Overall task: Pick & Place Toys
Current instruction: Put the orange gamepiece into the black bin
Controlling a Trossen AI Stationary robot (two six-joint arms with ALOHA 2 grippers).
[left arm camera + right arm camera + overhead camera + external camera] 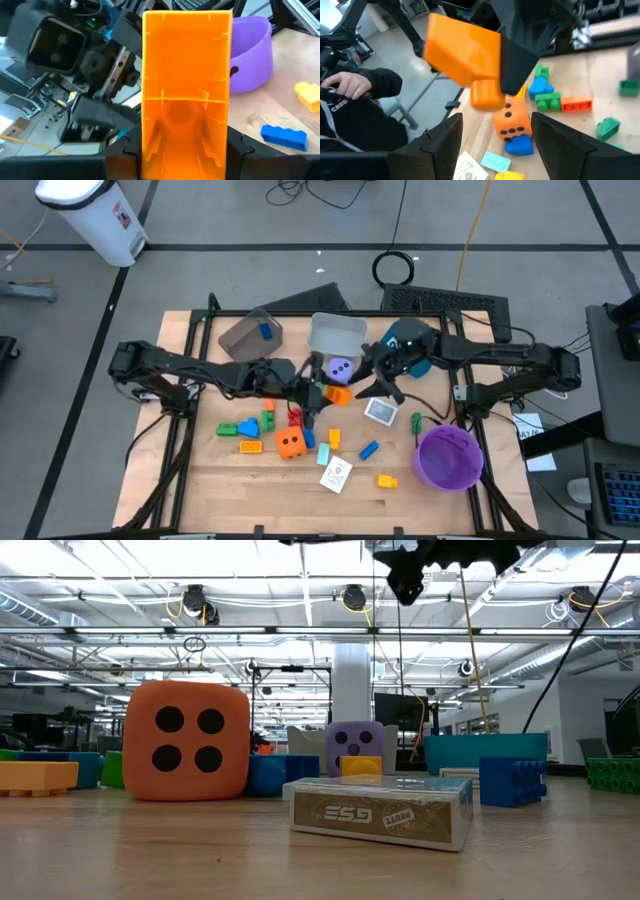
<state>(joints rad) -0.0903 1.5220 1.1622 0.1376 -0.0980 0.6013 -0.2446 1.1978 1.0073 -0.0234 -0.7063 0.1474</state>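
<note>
My left gripper (322, 393) reaches in from the table's left to the middle and is shut on a long orange block (187, 75), held above the table. My right gripper (495, 140) comes from the right, just beside that block (462, 47). It is open, with nothing between its fingers. Below lie loose toys: an orange dotted die (291, 443), a purple die (340, 367), several small blocks (245, 427) and cards (336, 474). The low view shows the orange die (187, 740) and a card box (380, 810) resting flat on the wood. My left gripper pinches the orange block between its two fingers, one on each long side (148, 150), at the end nearest the wrist. The fingers come roughly level from the table's left, and the block reaches forward past them. It is lifted clear of the table, open underside (185, 120) toward the wrist camera.
A brown bin (250, 333) with a blue block, a grey bin (335, 335) and a teal bin (410, 340) stand along the far side. A purple bowl (447, 457) sits near right. A person's hand and sleeve (355, 90) show beyond the table's edge.
</note>
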